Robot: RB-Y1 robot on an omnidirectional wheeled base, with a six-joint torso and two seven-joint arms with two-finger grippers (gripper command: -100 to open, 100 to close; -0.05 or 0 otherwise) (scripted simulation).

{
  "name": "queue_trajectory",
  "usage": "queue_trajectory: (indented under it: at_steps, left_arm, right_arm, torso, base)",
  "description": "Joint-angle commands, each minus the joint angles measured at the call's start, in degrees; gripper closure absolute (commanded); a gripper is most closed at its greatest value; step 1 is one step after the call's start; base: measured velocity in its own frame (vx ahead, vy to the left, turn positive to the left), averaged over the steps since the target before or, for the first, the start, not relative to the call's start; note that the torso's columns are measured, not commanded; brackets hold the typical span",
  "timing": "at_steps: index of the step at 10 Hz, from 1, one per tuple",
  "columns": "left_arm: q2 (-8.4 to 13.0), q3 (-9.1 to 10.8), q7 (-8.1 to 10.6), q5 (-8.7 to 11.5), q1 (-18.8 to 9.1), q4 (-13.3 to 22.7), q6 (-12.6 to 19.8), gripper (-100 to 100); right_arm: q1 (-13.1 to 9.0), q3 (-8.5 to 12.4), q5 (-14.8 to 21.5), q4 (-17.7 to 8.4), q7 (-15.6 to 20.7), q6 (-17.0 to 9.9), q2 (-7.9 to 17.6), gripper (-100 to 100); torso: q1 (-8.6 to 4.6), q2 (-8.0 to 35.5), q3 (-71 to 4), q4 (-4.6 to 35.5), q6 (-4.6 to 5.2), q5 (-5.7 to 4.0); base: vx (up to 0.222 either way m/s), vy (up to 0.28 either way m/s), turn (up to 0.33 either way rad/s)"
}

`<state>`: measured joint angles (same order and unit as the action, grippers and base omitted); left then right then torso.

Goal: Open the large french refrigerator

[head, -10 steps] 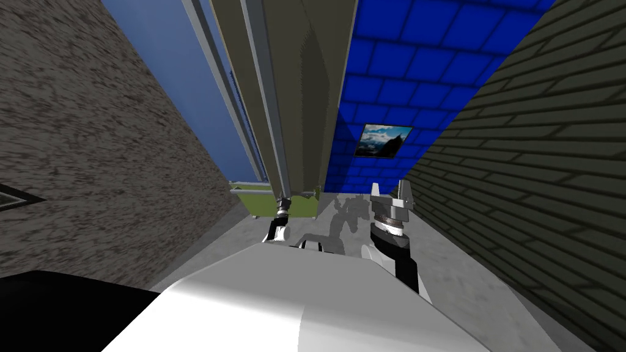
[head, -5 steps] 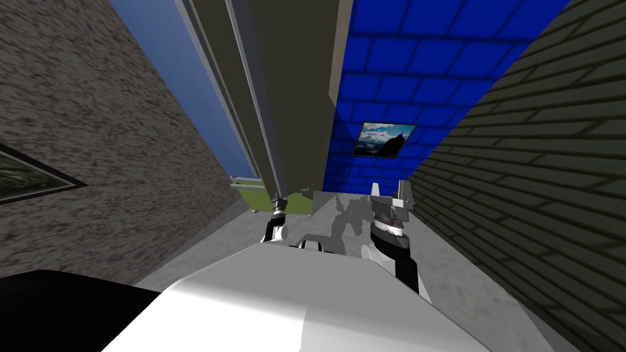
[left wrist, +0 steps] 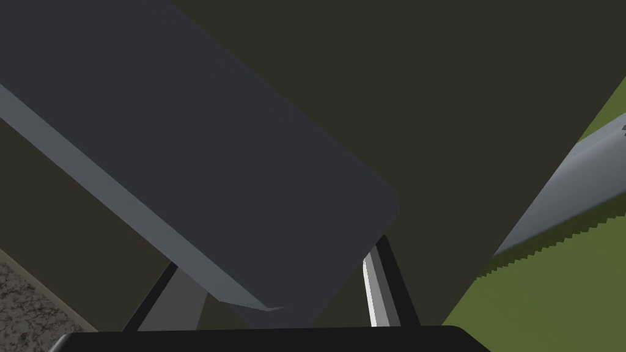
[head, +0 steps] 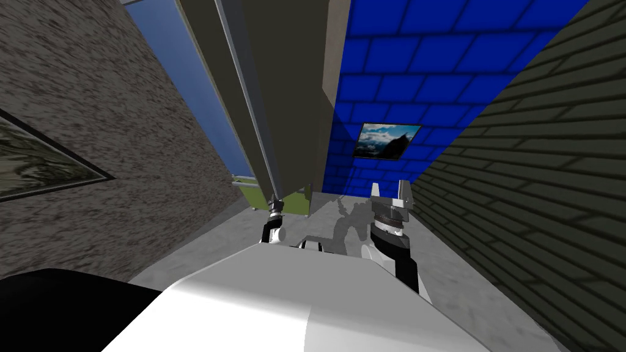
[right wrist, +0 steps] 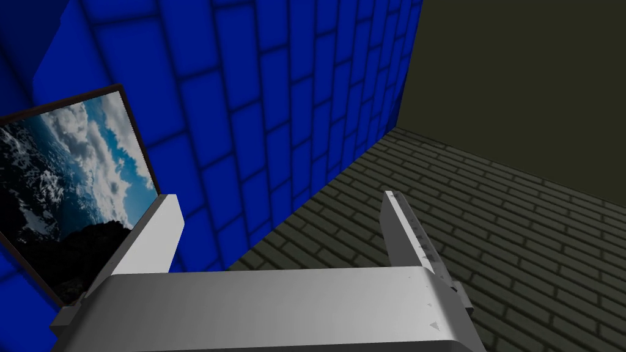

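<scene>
Widest of all, three walls: speckled grey wall (head: 92, 122) on the left, dark brick wall (head: 550, 153) on the right, blue tiled wall (head: 428, 61) at the far end. Between them a strip of grey floor (head: 464, 287), with the most open room on the right, alongside the brick.

Up the middle, the tall dark olive refrigerator door (head: 293, 91), its lighter right edge against the blue tiles, a pale blue panel (head: 183, 79) between it and the speckled wall. Down its left side a long grey handle (head: 243, 91). At the door's foot a yellow-green part (head: 293, 201), close to the floor.

Black area (head: 61, 311) in the near left corner. One framed picture (head: 43, 162) on the speckled wall, another picture (head: 388, 140) on the blue tiles.

At the handle's lower end, the left gripper (head: 276, 205), both blades spread wide around the bar, not pinching it, the bar's rounded end just beside one blade. Well apart from the door, over open floor, the right gripper (head: 391, 188), blades spread, nothing between them.
</scene>
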<state>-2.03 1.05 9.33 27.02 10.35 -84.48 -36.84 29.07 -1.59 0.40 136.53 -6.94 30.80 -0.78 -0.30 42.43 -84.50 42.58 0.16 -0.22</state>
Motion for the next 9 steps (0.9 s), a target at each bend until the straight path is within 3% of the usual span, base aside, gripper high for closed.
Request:
queue_trajectory:
  at_steps: [1, 5, 6, 9]
  left_arm:
    - [-0.3, 1.97, -1.71, 1.7, 0.5, -2.2, -0.5, 100]
    - [-0.4, 4.31, -3.43, 3.8, 1.6, -3.6, -1.5, 100]
    - [-0.7, 4.1, -4.12, 4.4, 2.3, -5.4, 1.8, -100]
    - [-0.7, 4.75, -5.54, 5.8, 2.3, -8.9, 5.6, -100]
  right_arm:
    - [0.0, 0.0, 0.0, 0.0, 0.0, 0.0, 0.0, 0]
    - [0.0, 0.0, 0.0, 0.0, 0.0, 0.0, 0.0, 0]
    - [0.0, 0.0, 0.0, 0.0, 0.0, 0.0, 0.0, 0]
    - [0.0, 0.0, 0.0, 0.0, 0.0, 0.0, 0.0, 0]
  torso:
    - [-0.23, -0.1, 0.0, 0.0, 0.06, -0.08]
    - [-0.25, 0.1, 0.0, 0.2, -0.01, -0.19]
    - [-0.22, 0.2, 0.0, 0.2, -0.1, -0.23]
    - [0.62, 0.1, 0.0, 0.2, -0.14, -0.02]
  base:
    - [0.022, -0.32, 0.179]
    - [0.015, -0.267, 0.111]
    - [0.008, -0.15, 0.116]
    - [-0.01, 0.011, 0.025]
